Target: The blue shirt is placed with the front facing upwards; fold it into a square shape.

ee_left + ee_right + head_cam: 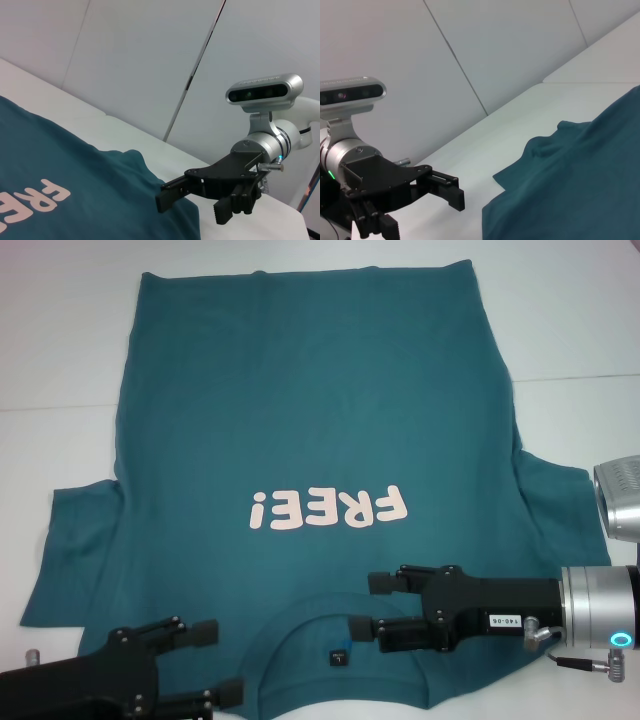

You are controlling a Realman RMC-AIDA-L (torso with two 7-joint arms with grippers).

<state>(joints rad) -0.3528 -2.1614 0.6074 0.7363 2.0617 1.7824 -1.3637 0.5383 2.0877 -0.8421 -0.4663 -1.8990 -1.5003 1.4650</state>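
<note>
The shirt [310, 440] lay flat and face-up on the bench [60, 340], collar at six o'clock, hem at twelve. The right claw [365, 605] hovered agape at five o'clock, just above the collar's right shoulder. The left claw [215, 665], also agape, sat at seven o'clock beside the other shoulder. Pinching only the top layer, or gripping unevenly, would likely skew the fold; the sleeves, still spread, might bunch.

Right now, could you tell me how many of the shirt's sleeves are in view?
2: the blue shirt shows one sleeve spread toward the robot's left and the other sleeve toward its right, partly behind the right gripper.
</note>
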